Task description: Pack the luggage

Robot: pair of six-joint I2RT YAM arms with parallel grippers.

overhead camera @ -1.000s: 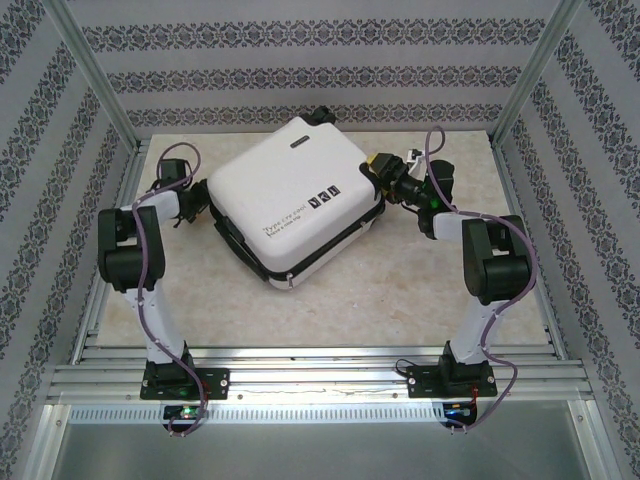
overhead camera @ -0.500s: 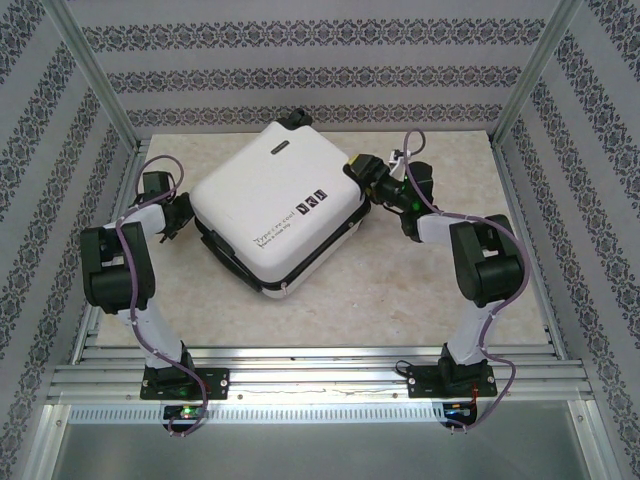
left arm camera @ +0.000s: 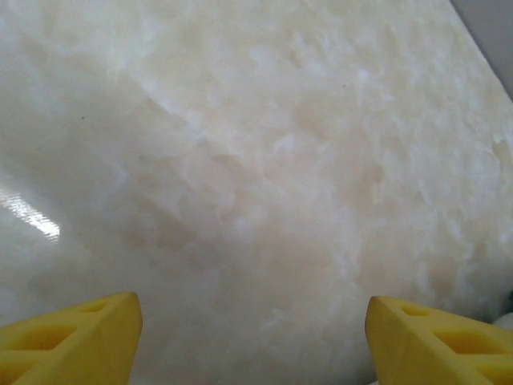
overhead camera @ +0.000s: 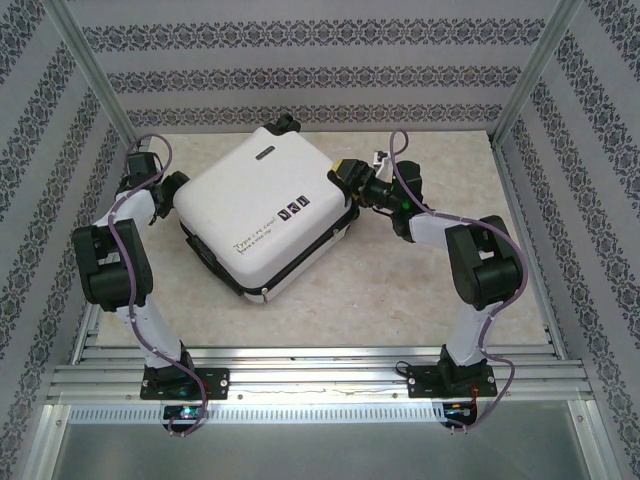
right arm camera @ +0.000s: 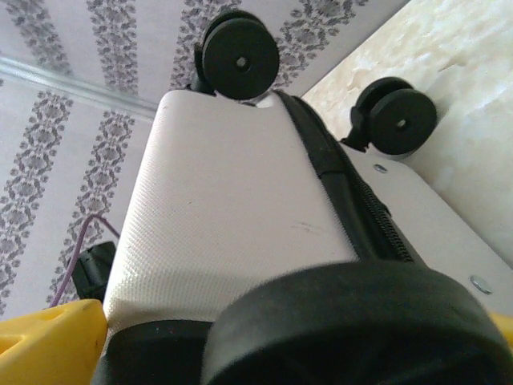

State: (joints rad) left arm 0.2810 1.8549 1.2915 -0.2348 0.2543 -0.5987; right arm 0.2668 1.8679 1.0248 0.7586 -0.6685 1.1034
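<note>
1. Luggage [overhead camera: 265, 210]: shut, flat on table [overhead camera: 420, 290], betw. my two grippers, wheel end at my R jaws.
2. My guess: packing is done; only shifting it is left.
3. Lid has a black print line + 3 sq. marks, too small to read.
4. Right gripper [overhead camera: 348, 172]: jaws wide apart, caster wheel [right arm camera: 353, 329] betw. them, contact unclear.
5. Left gripper [left arm camera: 252, 321]: jaws apart, empty, bare table below.

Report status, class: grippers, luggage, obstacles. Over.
Left gripper open above table. Right gripper open, straddling caster wheel. Luggage closed, lying flat. No obstacles seen.
</note>
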